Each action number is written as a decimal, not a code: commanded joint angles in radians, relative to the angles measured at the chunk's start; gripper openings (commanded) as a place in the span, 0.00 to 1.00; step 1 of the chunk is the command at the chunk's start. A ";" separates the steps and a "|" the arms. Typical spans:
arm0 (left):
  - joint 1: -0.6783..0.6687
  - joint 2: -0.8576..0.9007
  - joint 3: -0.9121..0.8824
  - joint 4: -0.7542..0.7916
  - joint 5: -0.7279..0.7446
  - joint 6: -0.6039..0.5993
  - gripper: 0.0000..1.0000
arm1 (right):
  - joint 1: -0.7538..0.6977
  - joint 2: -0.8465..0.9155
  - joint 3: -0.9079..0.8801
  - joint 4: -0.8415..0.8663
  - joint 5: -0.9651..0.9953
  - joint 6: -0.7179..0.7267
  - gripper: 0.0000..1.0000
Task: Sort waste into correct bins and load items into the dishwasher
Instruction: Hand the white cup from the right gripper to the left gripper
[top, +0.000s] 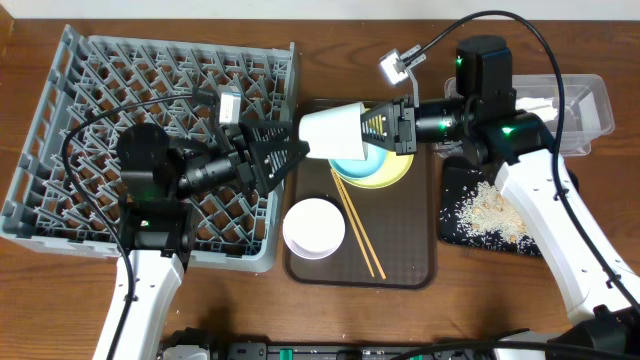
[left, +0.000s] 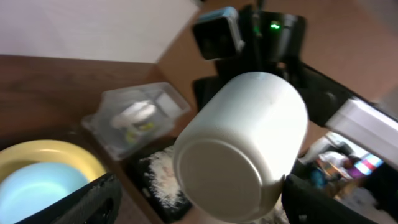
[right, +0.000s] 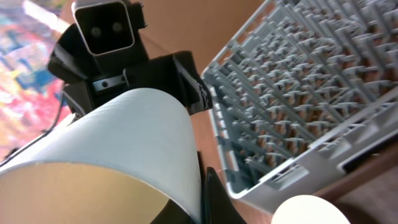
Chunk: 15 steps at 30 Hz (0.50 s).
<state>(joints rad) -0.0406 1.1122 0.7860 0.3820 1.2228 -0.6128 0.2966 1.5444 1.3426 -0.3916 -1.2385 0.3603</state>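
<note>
The cream cup (top: 330, 130) hangs above the brown tray (top: 400, 270), long axis left-right, rim end clamped by the right tool (top: 373, 128), base pointing left at the left tool (top: 290, 155), which is spread open and empty.

Even overhead light (soft shadows); both wrist views blurred.

Cream cup (top: 335, 130) hides most of lt blue bowl (top: 352, 168) below R gripper (top: 388, 128); clear tub (left: 134, 118) contents beyond L gripper (left: 205, 200) too blurry to ID.
</note>
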 joint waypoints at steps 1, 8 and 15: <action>-0.011 0.009 0.015 0.065 0.104 -0.066 0.85 | 0.019 -0.002 0.002 0.013 -0.116 0.028 0.01; -0.071 0.009 0.015 0.133 0.128 -0.081 0.84 | 0.053 -0.002 0.002 0.035 -0.112 0.029 0.01; -0.079 0.008 0.015 0.137 0.129 -0.081 0.80 | 0.058 -0.002 0.002 0.037 -0.093 0.029 0.01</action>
<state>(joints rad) -0.1162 1.1175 0.7860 0.5068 1.3327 -0.6849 0.3454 1.5444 1.3426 -0.3573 -1.3128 0.3820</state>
